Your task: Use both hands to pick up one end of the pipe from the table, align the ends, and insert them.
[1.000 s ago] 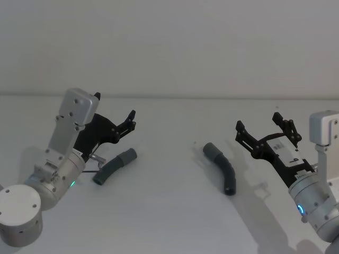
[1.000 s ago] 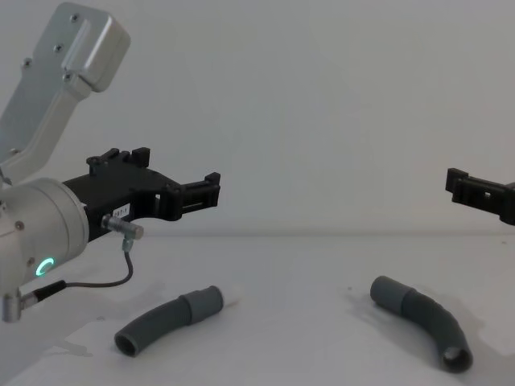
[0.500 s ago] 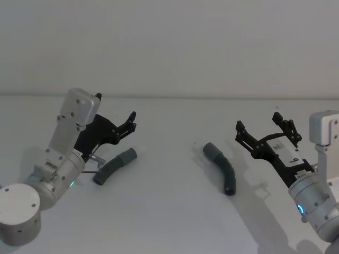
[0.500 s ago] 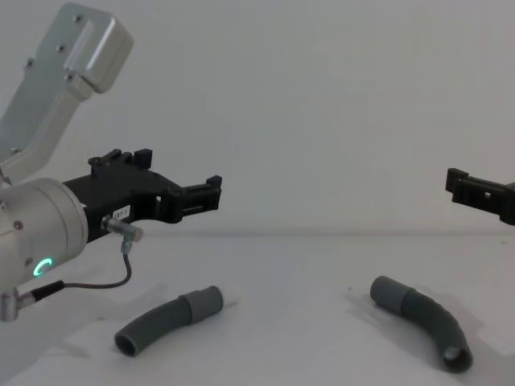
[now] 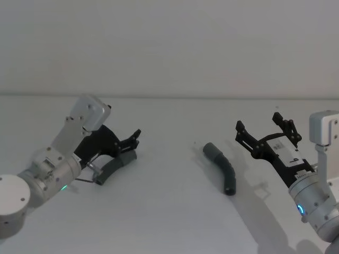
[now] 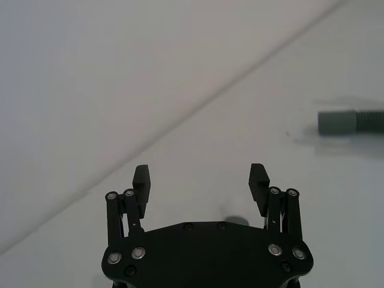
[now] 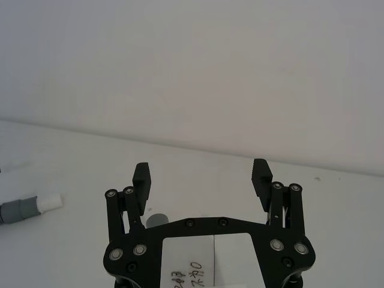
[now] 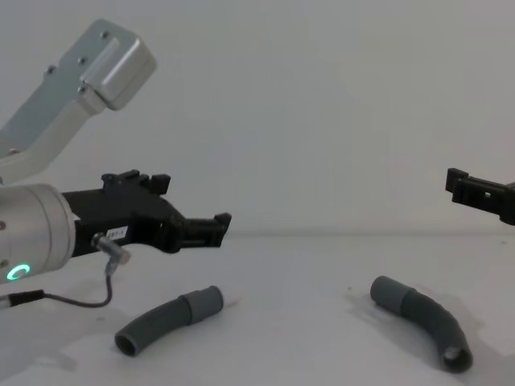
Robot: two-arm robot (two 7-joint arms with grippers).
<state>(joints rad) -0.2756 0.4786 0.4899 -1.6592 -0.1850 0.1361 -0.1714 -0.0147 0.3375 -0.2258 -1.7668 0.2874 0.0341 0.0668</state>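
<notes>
Hanging just above the left hose piece (image 8: 165,320), the left gripper (image 8: 221,226) has its fingers spread wide and holds nothing. The right gripper (image 5: 258,124) hangs in the air near the right hose piece (image 5: 224,169), also spread wide and empty. Both pieces lie on the white table (image 5: 169,217), well apart, fat ends facing each other.
</notes>
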